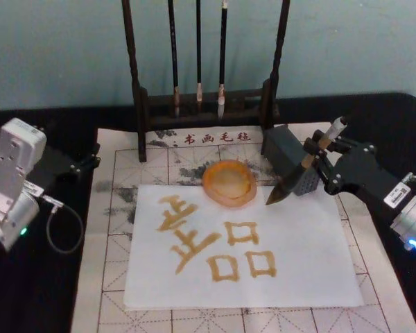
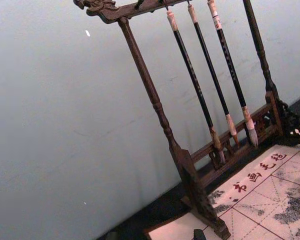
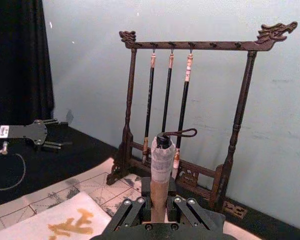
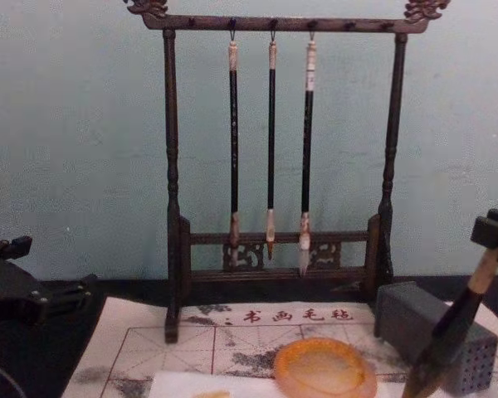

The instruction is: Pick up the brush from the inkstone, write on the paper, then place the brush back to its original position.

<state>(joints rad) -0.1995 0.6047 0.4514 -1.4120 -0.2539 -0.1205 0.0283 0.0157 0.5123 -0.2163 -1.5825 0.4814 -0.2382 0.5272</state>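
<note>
My right gripper [image 1: 317, 161] is shut on the tan handle of the brush [image 1: 284, 187], which tilts with its white cap up and back. Its dark bristle tip hangs over the far right corner of the paper [image 1: 298, 270], between the orange dish [image 1: 229, 184] and the dark grey inkstone block [image 1: 281, 149]. Yellowish brush strokes forming characters cover the paper's middle. In the right wrist view the brush [image 3: 160, 165] rises between the fingers of the right gripper [image 3: 157, 210]. The chest view shows the brush [image 4: 448, 340] slanting down beside the inkstone [image 4: 407, 319]. My left gripper [image 1: 83, 163] rests open at the mat's far left corner.
A dark wooden rack [image 1: 201, 104] with three thin hanging brushes stands at the back. The paper lies on a beige felt mat [image 1: 111, 229] with a red grid. A cable loops beside the left arm [image 1: 62, 229]. The table is black around the mat.
</note>
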